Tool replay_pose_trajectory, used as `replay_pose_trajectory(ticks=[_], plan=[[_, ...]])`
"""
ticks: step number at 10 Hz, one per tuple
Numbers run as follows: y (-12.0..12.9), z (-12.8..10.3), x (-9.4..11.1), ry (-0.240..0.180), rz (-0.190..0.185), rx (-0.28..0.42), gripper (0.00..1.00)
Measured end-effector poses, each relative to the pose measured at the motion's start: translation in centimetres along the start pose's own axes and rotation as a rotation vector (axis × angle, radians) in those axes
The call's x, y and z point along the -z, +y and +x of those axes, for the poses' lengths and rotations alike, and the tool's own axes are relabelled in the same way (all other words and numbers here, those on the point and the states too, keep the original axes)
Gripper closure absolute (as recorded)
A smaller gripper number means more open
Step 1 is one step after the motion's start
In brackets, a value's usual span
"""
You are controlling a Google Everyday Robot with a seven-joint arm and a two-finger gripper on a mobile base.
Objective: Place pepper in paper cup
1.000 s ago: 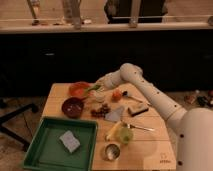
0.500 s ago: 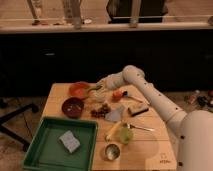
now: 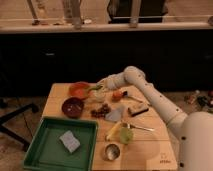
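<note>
Found the gripper [image 3: 99, 87] low over the far left-centre of the table [image 3: 150, 152], at the end of a white arm [image 3: 134, 76] reaching in from the right. Saw it shut, but could not tell whether pinching anything. Made out the pepper [image 3: 93, 88] as a green sliver right at the gripper's tip, lying across the gap between the orange bowl [image 3: 78, 90] and the cup [image 3: 99, 95]. Could not tell whether touching the cup's rim or hanging above it. Saw the cup upright, just right of the orange bowl and just beyond a dark cluster of grapes [image 3: 101, 110]. Noted a dark red bowl [image 3: 73, 107] near the orange one, on the side closer to the camera. Spotted a round orange fruit [image 3: 117, 96] just right of the cup. Closer in, noted a yellow vegetable [image 3: 113, 132] touching a green cup [image 3: 126, 135], with a metal cup [image 3: 112, 151] near the front edge. At front left, saw a green tray [image 3: 35, 152] holding a grey sponge [image 3: 69, 141].
</note>
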Motion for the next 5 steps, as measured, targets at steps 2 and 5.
replay_pose_trajectory(ticks=[2, 5], plan=[[-0.01, -0.03, -0.08, -0.002, -0.004, 0.000, 0.99], [-0.07, 0.06, -0.10, -0.006, -0.007, -0.007, 0.75]])
